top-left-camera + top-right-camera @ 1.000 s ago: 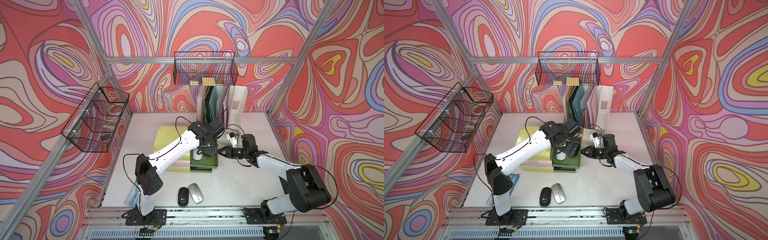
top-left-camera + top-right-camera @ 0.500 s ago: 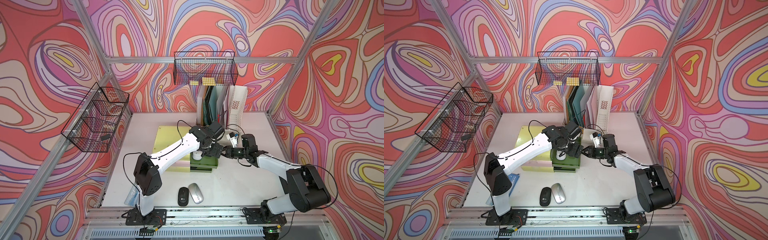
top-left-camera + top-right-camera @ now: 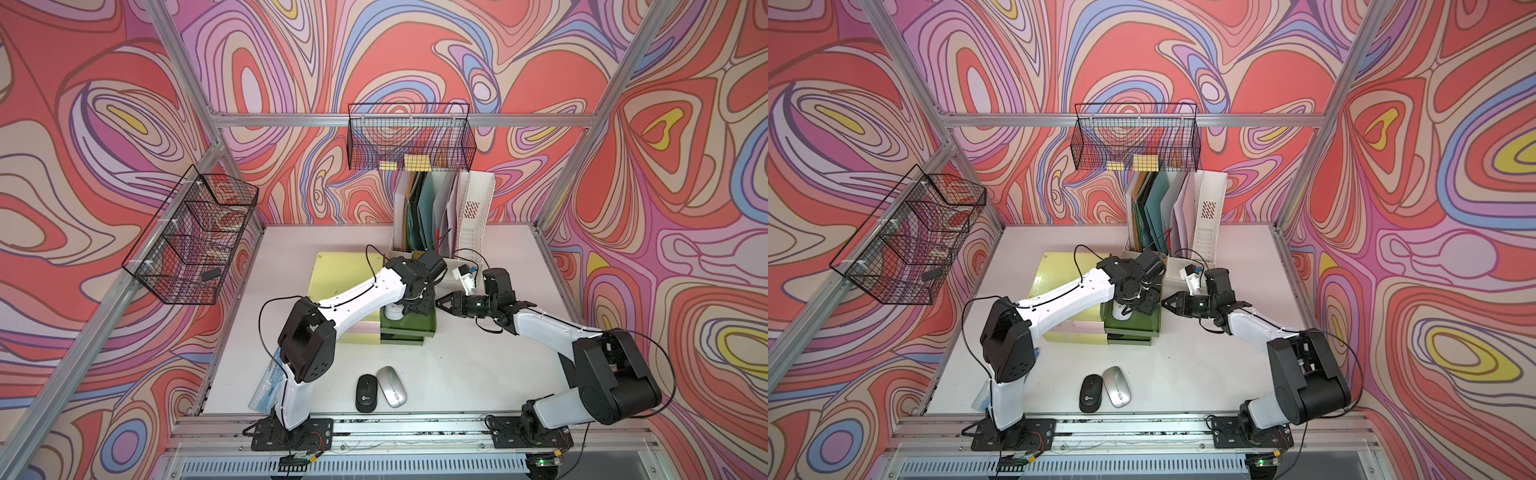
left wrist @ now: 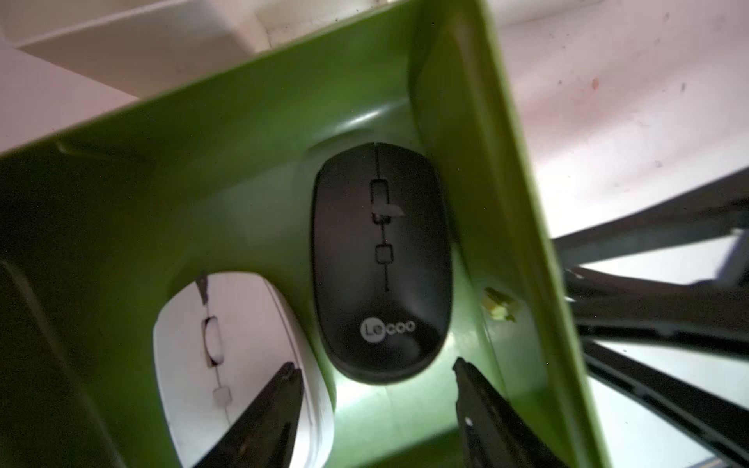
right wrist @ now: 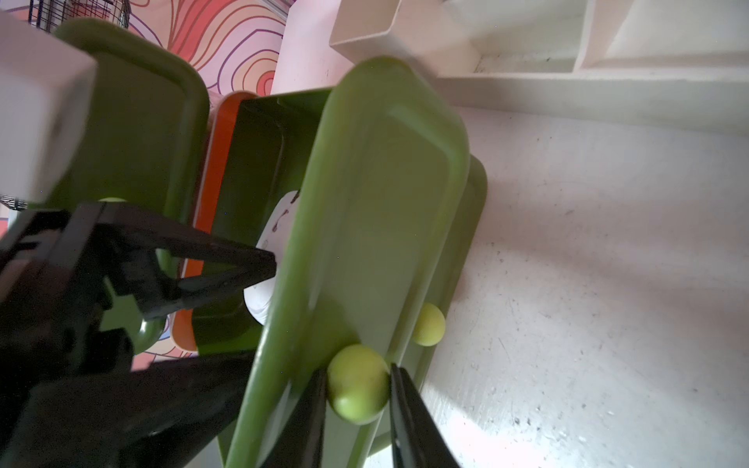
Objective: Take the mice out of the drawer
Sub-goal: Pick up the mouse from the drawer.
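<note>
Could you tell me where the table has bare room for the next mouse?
The widest bare patch of table lies right of the silver mouse, bordered by the green drawer behind and the right arm. Between drawer and black mouse is free too. At the drawer, left arm and right arm crowd together.

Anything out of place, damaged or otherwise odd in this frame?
Only small things. In the left wrist view, a grey sliver lies askew across the scroll wheel of the black mouse inside the green drawer. The knob's inner end also shows in the drawer's front wall. Nothing looks spilled or broken.
</note>
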`<state>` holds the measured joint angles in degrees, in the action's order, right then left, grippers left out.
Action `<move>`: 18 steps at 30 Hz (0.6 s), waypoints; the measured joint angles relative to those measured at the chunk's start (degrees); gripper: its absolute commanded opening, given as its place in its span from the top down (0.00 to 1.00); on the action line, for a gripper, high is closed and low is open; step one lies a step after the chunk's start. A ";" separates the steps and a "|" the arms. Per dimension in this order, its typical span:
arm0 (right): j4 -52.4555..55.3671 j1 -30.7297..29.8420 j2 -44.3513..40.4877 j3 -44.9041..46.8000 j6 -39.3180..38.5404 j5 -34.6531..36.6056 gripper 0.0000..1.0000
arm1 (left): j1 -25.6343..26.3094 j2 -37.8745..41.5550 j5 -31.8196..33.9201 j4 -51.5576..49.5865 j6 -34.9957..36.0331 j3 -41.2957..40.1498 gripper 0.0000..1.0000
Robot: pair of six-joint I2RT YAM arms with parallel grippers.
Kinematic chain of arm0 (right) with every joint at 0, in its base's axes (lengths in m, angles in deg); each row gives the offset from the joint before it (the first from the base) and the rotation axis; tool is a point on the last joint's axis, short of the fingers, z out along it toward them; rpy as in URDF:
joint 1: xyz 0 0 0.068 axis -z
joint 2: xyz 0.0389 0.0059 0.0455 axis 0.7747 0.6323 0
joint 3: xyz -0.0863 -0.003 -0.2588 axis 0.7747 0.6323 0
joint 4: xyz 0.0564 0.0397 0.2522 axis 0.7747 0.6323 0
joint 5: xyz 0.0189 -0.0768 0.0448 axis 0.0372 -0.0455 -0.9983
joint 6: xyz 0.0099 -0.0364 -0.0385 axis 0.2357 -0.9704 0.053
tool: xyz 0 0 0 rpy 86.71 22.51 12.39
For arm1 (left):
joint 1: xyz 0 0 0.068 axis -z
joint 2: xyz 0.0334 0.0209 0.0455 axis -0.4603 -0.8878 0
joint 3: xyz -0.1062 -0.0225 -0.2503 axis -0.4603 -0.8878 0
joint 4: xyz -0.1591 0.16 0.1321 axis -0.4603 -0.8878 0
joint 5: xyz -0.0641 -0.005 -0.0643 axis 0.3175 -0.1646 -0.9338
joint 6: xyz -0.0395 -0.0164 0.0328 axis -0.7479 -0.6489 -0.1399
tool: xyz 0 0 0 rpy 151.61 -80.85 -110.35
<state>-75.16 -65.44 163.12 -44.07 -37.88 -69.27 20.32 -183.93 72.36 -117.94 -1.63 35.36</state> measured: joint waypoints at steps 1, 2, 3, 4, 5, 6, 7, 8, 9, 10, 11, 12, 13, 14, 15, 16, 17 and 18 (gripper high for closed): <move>-0.02 0.00 0.00 0.00 0.02 -0.02 0.71 | -0.20 0.07 0.00 1.05 0.50 -0.70 0.38; 0.00 0.00 0.00 0.00 0.02 -0.02 0.70 | -0.31 0.13 -0.11 2.01 1.16 -1.18 0.38; 0.00 0.00 0.00 0.00 0.02 -0.02 0.71 | -0.31 0.17 -0.15 2.84 1.84 -1.49 0.38; 0.00 0.00 0.00 0.00 0.02 0.00 0.71 | -0.31 0.17 -0.26 3.52 2.84 -1.60 0.37; -0.02 0.00 0.00 0.00 0.00 -0.02 0.71 | -0.31 0.17 -0.31 4.50 3.74 -1.84 0.36; 0.00 0.00 0.00 0.00 0.00 -0.02 0.70 | -0.28 0.17 -0.37 5.20 4.52 -2.03 0.36; -0.02 0.00 0.00 0.00 0.02 -0.02 0.70 | -0.28 0.17 -0.61 6.14 5.51 -2.34 0.35; 0.00 0.00 0.00 0.00 0.02 -0.02 0.70 | -0.28 0.17 -0.83 6.80 6.43 -2.62 0.34; 0.00 0.00 0.00 0.00 0.00 0.00 0.70 | -0.28 0.17 -1.09 7.30 7.23 -2.82 0.33; 0.00 0.00 0.00 0.00 0.02 -0.02 0.70 | -0.31 0.17 -1.25 7.74 8.11 -2.93 0.32; -0.02 0.00 0.00 0.00 0.02 -0.02 0.70 | -0.31 0.15 -1.42 8.13 8.83 -2.93 0.32; -0.02 0.02 0.00 0.00 0.00 0.00 0.70 | -0.31 0.15 -1.57 8.35 9.46 -2.93 0.31; -0.02 0.07 0.00 0.00 0.00 0.00 0.70 | -0.31 0.15 -1.66 8.46 10.10 -2.93 0.30; -0.02 0.09 0.00 0.00 0.00 0.02 0.70 | -0.31 0.15 -1.66 8.63 10.67 -2.95 0.28; -0.02 0.11 0.00 0.00 0.00 0.04 0.71 | -0.31 0.07 -1.64 8.76 11.10 -2.93 0.26; -0.04 0.13 0.00 0.00 0.00 0.04 0.70 | -0.31 -0.07 -1.60 8.85 11.54 -2.93 0.24; -0.02 0.24 0.00 0.00 0.00 0.04 0.70 | -0.31 -0.20 -1.42 8.96 11.91 -2.93 0.23; -0.02 0.28 0.00 0.00 0.00 0.04 0.70 | -0.33 -0.46 -1.18 9.14 12.15 -2.93 0.22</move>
<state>-75.19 -65.15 163.12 -44.07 -37.88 -69.23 19.99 -184.39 71.18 -108.81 10.52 32.43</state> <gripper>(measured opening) 0.297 0.751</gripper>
